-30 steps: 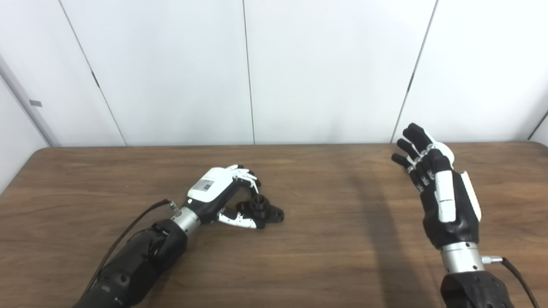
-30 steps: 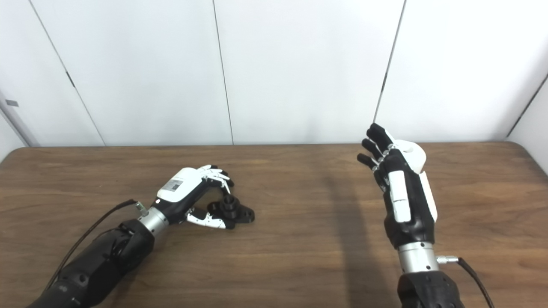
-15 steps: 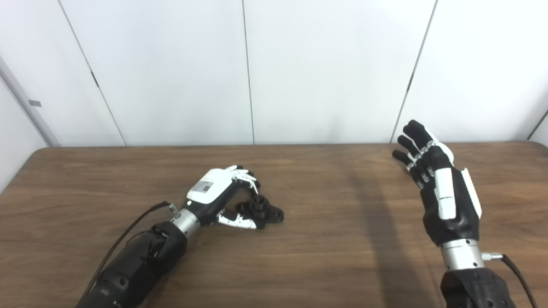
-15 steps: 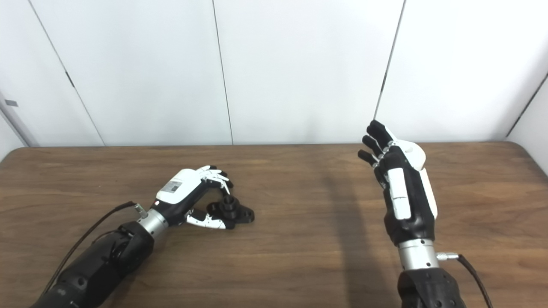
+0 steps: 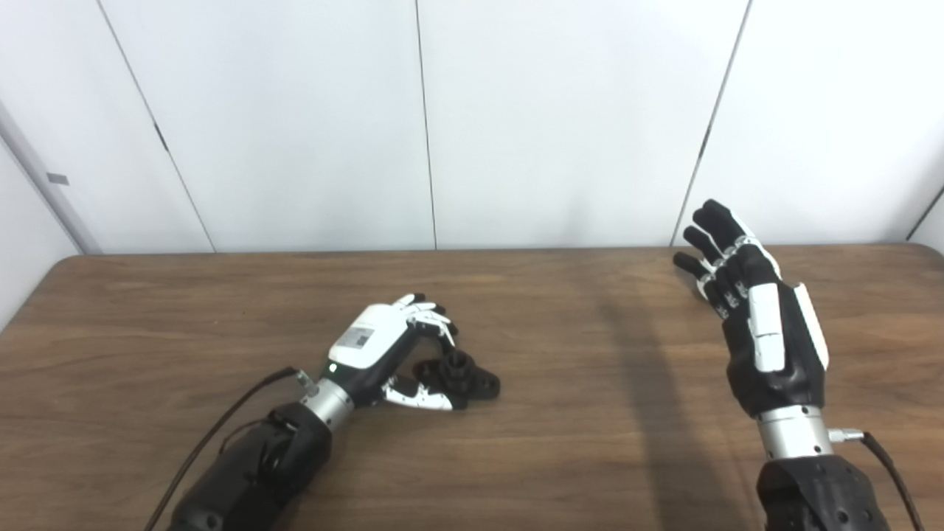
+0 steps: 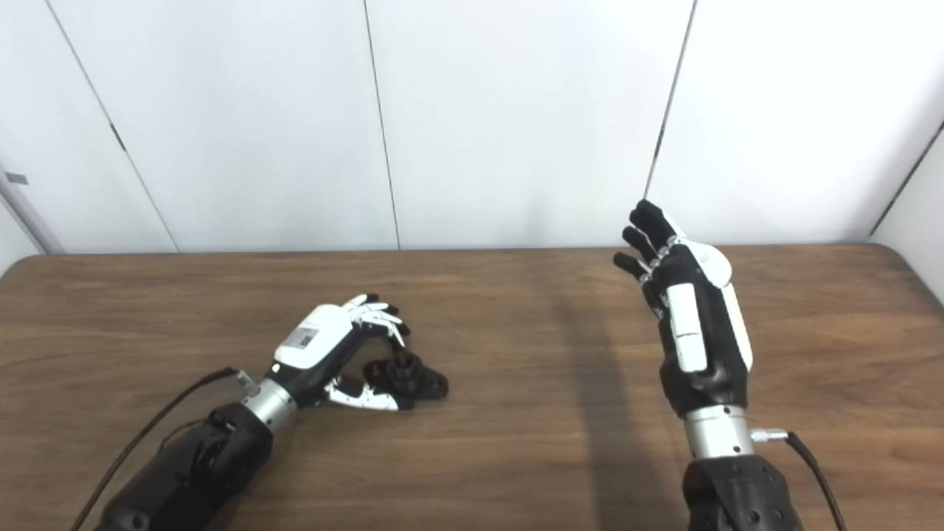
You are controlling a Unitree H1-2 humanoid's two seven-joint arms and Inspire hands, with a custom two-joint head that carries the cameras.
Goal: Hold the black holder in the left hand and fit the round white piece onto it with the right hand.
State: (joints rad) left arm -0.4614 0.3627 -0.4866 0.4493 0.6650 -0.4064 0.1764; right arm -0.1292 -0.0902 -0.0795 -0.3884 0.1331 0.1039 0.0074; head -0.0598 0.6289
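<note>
The black holder [image 5: 463, 372] is a small base with an upright post, resting on the wooden table [image 5: 560, 442] left of centre. My left hand [image 5: 387, 346] is on its left side, fingers curled over the post and thumb along the base's front edge, closed around it. My right hand [image 5: 763, 324] is raised above the table's right side, open and empty, fingers straight and pointing up and away, palm facing left. It also shows in the right eye view [image 6: 693, 317]. I see the round white piece in the right eye view, partly hidden behind my right hand.
White wall panels [image 5: 560, 118] stand right behind the table's far edge. Cables run from both wrists, the left one [image 5: 221, 435] lying on the table.
My left hand and the black holder have shifted together a little to the right and nearer. My right hand has risen slightly, still open.
</note>
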